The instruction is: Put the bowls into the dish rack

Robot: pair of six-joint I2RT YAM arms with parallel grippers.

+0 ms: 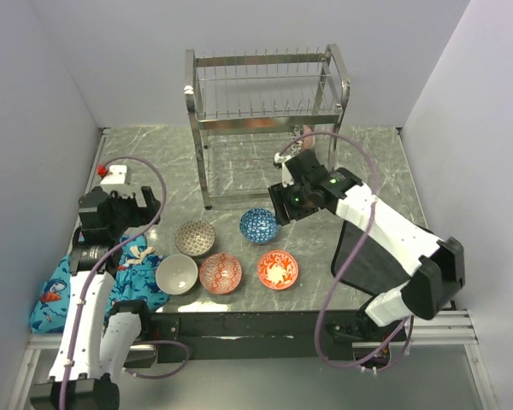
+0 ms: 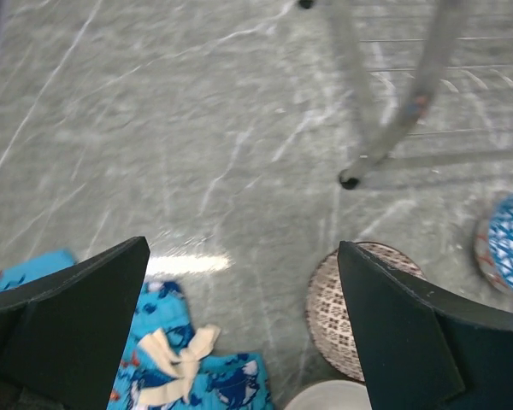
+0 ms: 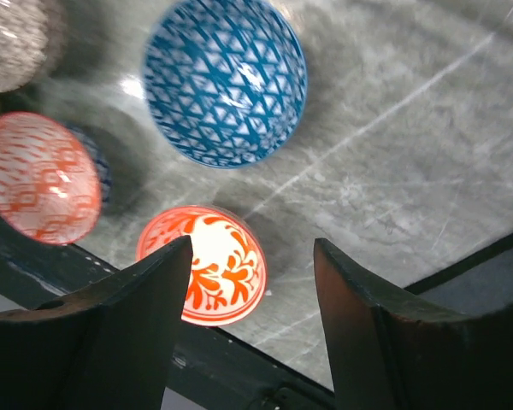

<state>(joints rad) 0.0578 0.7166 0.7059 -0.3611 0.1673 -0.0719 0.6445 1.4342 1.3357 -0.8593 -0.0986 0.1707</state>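
The dish rack [image 1: 269, 120] stands at the back of the table. Several bowls sit in front of it: blue [image 1: 258, 225], brown-grey [image 1: 195, 237], cream-white [image 1: 176, 274], pinkish-red [image 1: 220, 272] and red-orange [image 1: 277, 269]. My right gripper [image 1: 282, 212] is open and empty above the table, just right of the blue bowl [image 3: 225, 81]; the red-orange bowl [image 3: 227, 265] shows between its fingers [image 3: 252, 256]. My left gripper [image 1: 141, 207] is open and empty over bare table [image 2: 244, 256], left of the brown-grey bowl [image 2: 329, 307].
A blue patterned cloth [image 1: 68, 282] lies at the near left, also in the left wrist view [image 2: 179, 367]. A rack leg [image 2: 410, 102] stands ahead of the left gripper. A black mat [image 1: 359, 256] lies under the right arm. Walls close in on both sides.
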